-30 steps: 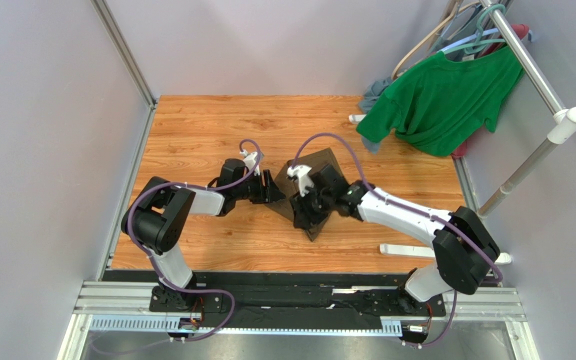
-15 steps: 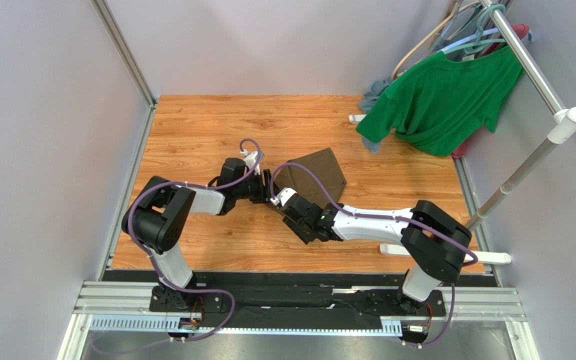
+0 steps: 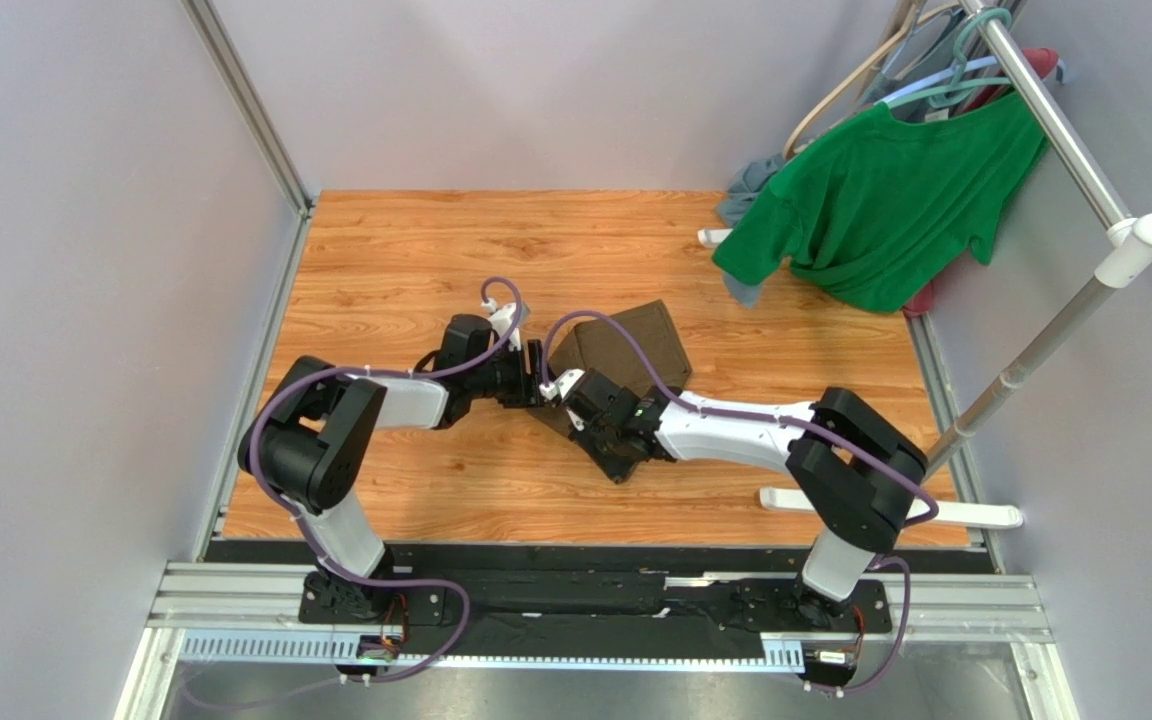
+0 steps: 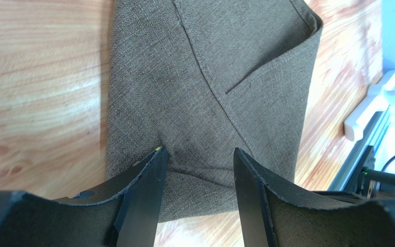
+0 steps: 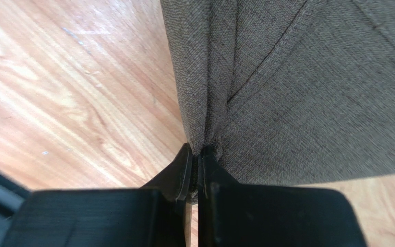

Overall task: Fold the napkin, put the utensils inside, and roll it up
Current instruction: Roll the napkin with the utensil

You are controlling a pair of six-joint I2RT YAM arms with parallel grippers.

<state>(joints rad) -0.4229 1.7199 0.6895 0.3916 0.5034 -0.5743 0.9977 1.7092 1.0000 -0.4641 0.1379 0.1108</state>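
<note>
Right claw point(image 5: 197, 157) pressing together, pinching bunched fold at napkin point(image 5: 313, 92) edge, bottom centre of wrist frame. Left claw point(image 4: 197, 154) standing spread, tips straddling cloth's near edge, gripping nothing. Napkin lying folded at frame centre in top view, between both claws. Judging: light, limp, coarse weave, unlikely to be slipping; sagging if lifted, so corner or folded edge looking best for hold. Utensils not showing anywhere. Surface point(image 3: 417, 255) showing smooth, flat wood grain. Far upper right: green T-shirt point(image 3: 883, 195) hanging from rail point(image 3: 1056, 120); grey walls point(image 3: 537, 75) enclosing.
</note>
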